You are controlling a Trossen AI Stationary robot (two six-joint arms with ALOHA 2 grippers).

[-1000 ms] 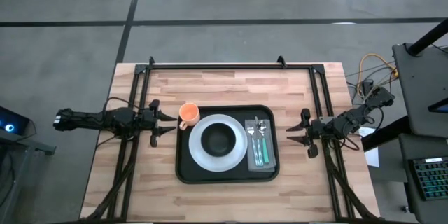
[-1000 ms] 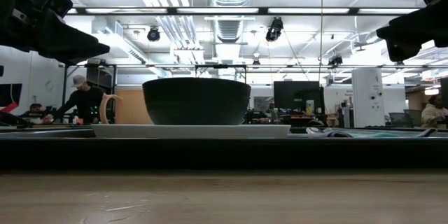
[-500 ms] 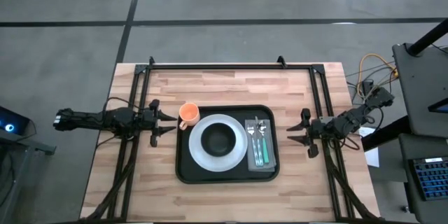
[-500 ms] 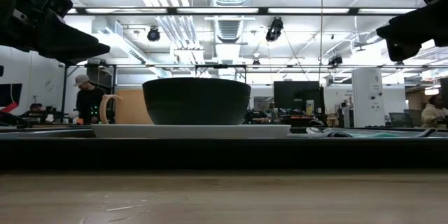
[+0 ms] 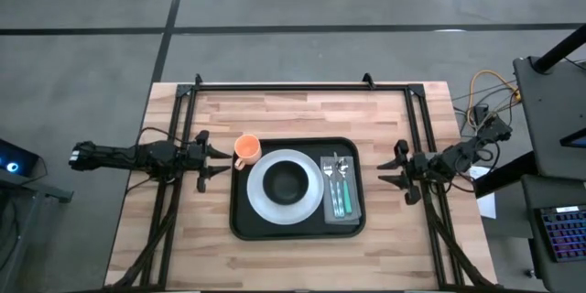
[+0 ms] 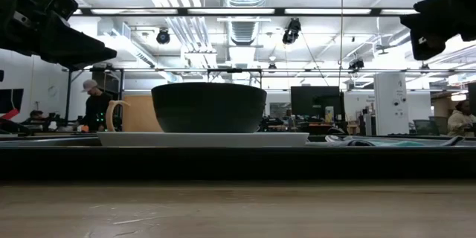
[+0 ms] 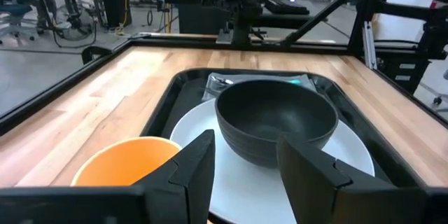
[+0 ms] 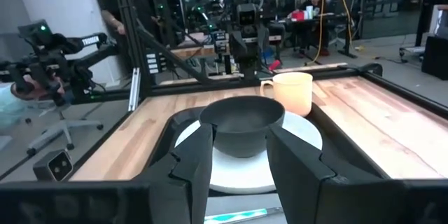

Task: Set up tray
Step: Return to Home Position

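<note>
My left gripper (image 5: 226, 163) hangs at the left side of the wooden table (image 5: 302, 114), just beside the left edge of the tray (image 5: 240, 224). It is empty, and in my left wrist view its fingers (image 7: 192, 171) stand apart with a clear gap between them. Next to it is an orange cup (image 5: 246, 149) at the tray's far left corner; I cannot tell whether it stands inside the rim or just on it. The black tray lies in the middle of the table, between my two arms. On its left and middle part rests a white plate (image 5: 265, 203), and a dark bowl (image 5: 286, 181) sits upright at the plate's centre. To the right of the plate, inside the tray, a grey napkin (image 5: 331, 212) lies flat with blue-green cutlery (image 5: 341, 190) laid lengthwise on top. My right gripper (image 5: 385, 172) hangs near the tray's right edge without touching it. Its fingers (image 8: 192, 161) are spread too, and it carries nothing.
</note>
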